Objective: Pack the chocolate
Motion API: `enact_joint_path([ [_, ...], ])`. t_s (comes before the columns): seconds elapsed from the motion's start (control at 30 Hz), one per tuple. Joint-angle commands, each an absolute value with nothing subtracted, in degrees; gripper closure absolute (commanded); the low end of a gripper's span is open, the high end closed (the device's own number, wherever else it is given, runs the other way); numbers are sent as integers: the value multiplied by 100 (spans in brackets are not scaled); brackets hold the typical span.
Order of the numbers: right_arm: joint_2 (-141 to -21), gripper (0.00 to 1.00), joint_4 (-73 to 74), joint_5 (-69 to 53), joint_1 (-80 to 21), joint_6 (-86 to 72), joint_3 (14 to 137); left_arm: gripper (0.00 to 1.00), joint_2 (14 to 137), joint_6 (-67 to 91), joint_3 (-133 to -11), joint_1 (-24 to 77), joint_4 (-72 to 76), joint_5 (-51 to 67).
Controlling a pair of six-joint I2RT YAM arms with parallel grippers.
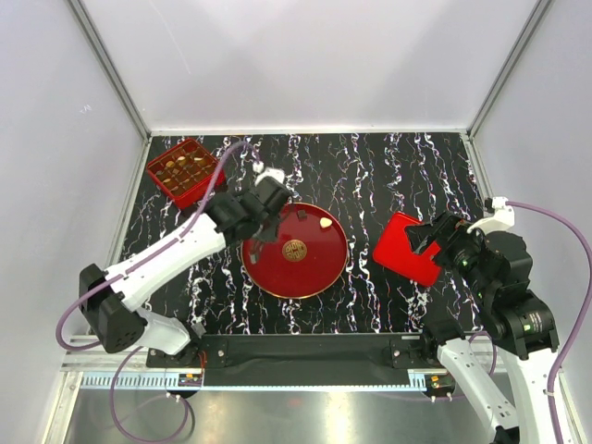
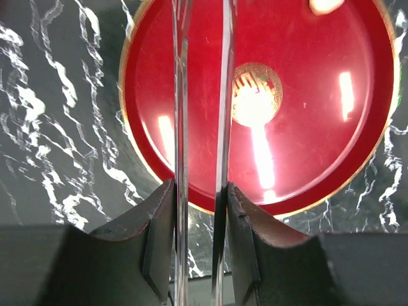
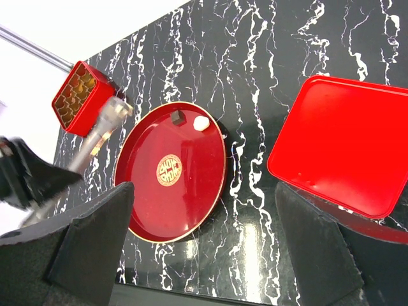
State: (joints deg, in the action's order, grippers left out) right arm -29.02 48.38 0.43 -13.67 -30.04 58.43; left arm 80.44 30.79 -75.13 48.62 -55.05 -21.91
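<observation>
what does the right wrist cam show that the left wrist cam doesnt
Only right wrist: the red compartment box, the red lid and a dark chocolate piece on the red plate. Only left wrist: the left gripper clamping the tongs by their two blades, close up. Both: the tongs, the red plate, its gold emblem and the cream chocolate piece.

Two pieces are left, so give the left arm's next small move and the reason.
Probably swing the tongs over the red compartment box. The left gripper is shut on the tongs, whose tips are over the left side of the plate. The chocolate is being packed in the box.
</observation>
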Motion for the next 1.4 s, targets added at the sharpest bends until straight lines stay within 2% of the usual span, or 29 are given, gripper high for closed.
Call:
enact_joint_path([
  [0.0,-2892,0,4755,18,-1371,-3076,6038,66,7927,2638,-8041,4187,-5572,-2259],
  [0.27,-2935,0,4667,18,-1371,-3085,5924,66,8647,1706,-8973,2007,-5318,-1776],
  [0.5,-3050,0,4509,-219,-1371,-3094,5836,67,9570,1573,-9624,1021,-4958,-1390],
  [0.87,-3208,0,4377,-141,-1371,-2944,5836,66,10696,1441,-10661,598,-5088,-1415],
  [1.37,-3340,0,4140,-53,-1371,-2830,5660,63,11100,1362,-10600,571,-4992,-1529],
])
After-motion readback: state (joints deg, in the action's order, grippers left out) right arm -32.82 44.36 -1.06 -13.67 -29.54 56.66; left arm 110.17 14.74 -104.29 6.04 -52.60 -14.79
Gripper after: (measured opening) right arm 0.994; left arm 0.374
